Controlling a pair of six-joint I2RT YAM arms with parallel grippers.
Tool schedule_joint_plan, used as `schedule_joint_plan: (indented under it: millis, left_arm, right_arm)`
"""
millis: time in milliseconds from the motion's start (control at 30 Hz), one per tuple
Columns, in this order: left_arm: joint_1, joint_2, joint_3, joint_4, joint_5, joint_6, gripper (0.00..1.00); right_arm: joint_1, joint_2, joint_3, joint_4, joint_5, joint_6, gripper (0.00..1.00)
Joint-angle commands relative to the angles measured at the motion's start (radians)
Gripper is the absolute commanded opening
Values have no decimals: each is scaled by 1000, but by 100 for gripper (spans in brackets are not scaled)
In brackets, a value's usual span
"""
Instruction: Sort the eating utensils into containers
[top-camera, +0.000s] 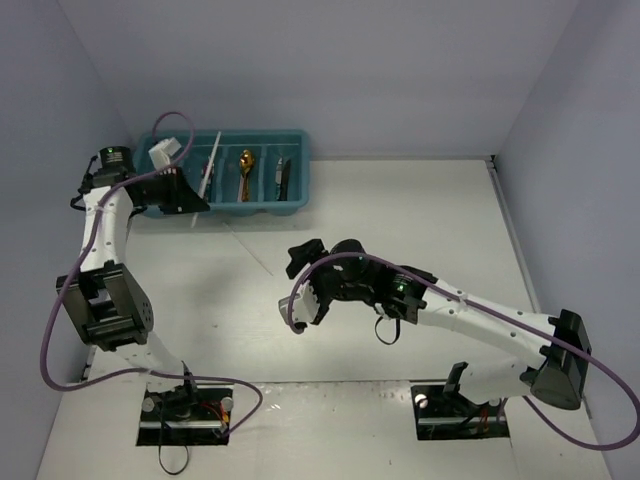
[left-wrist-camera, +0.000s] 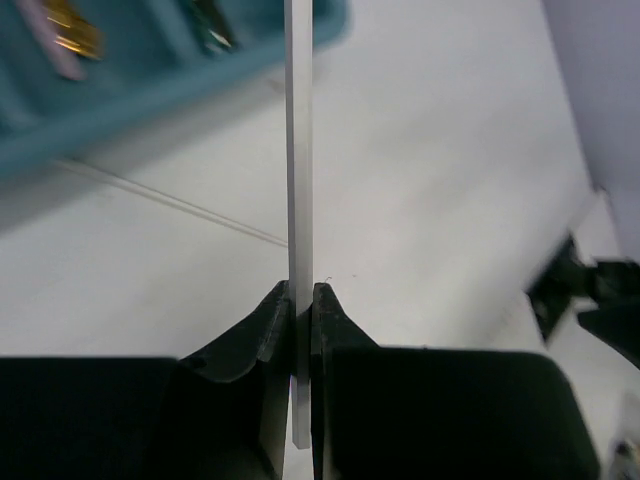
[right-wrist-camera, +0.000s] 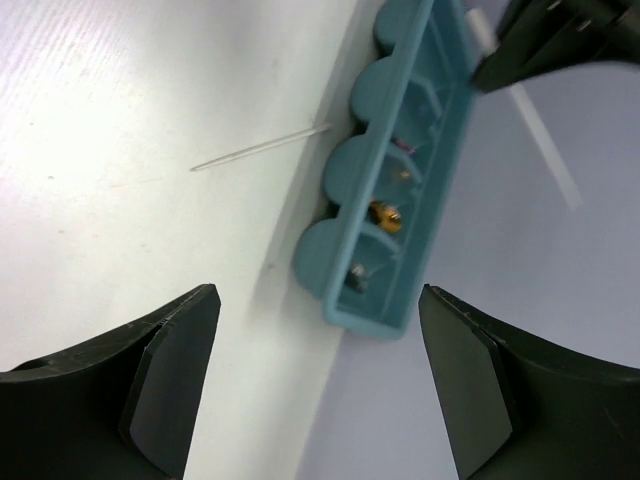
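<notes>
White table (top-camera: 230, 330) nearest, with both arm bases bolted at its close edge. Out in the middle, right gripper (right-wrist-camera: 315, 298): black fingers spread wide, nothing between them, aimed at the far left corner. Just past it, flat on the table, thin chopstick (top-camera: 247, 249), lying slanted, alone, touching no gripper.

Farther back on the left, left gripper (left-wrist-camera: 300, 297): fingers pinched tight on a white chopstick (left-wrist-camera: 299, 150), gripped near one end, most of the stick poking straight out ahead. Seen from above, crosses the near rim of the teal tray (top-camera: 262, 208), far end over the left half of the tray, near end over the table. Well above the tray.

Farthest back, close to the wall, four long compartments side by side. Gold spoon (top-camera: 246, 160) in the third from the left, dark-handled piece (top-camera: 283, 172) in the rightmost one.
</notes>
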Motion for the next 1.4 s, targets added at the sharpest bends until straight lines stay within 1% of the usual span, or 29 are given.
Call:
schedule_joint_plan:
  millis: [0, 100, 167, 267, 433, 567, 767, 933, 1033, 1100, 1167, 1333, 1367]
  left_arm:
    - [69, 113, 273, 27, -301, 50, 0]
    - [93, 195, 393, 85, -435, 77, 0]
    - [111, 268, 457, 110, -474, 79, 0]
    - [128, 390, 601, 121, -479, 68, 0]
    - [135, 567, 842, 122, -507, 25, 0]
    - [134, 635, 927, 123, -526, 6, 0]
    - [134, 716, 982, 133, -568, 8, 0]
    - [135, 756, 996, 135, -598, 25, 0]
    - [136, 776, 1010, 134, -600, 17, 7]
    - [135, 785, 1020, 135, -598, 10, 10]
    - [135, 791, 1027, 136, -597, 4, 12]
    - [135, 786, 1024, 136, -593, -6, 13]
    - [135, 781, 1017, 136, -591, -6, 15]
  right_arm:
    - [-25, -7, -28, 49, 65, 270, 79]
    - [-45, -3, -39, 49, 69, 349, 79]
    - [-58, 1, -42, 48, 67, 407, 79]
    - [-79, -1, -49, 49, 61, 473, 79]
    - [-105, -19, -61, 46, 58, 517, 79]
    - [-123, -31, -72, 46, 55, 530, 79]
    - [-132, -28, -76, 45, 46, 537, 79]
    - [-135, -24, -74, 44, 35, 543, 79]
    - [-137, -17, -70, 46, 33, 549, 79]
    - [-139, -10, -65, 46, 32, 561, 79]
    - [-143, 0, -56, 46, 31, 584, 79]
    - [-153, 24, -34, 46, 23, 626, 79]
    - [-154, 31, -28, 47, 20, 634, 79]
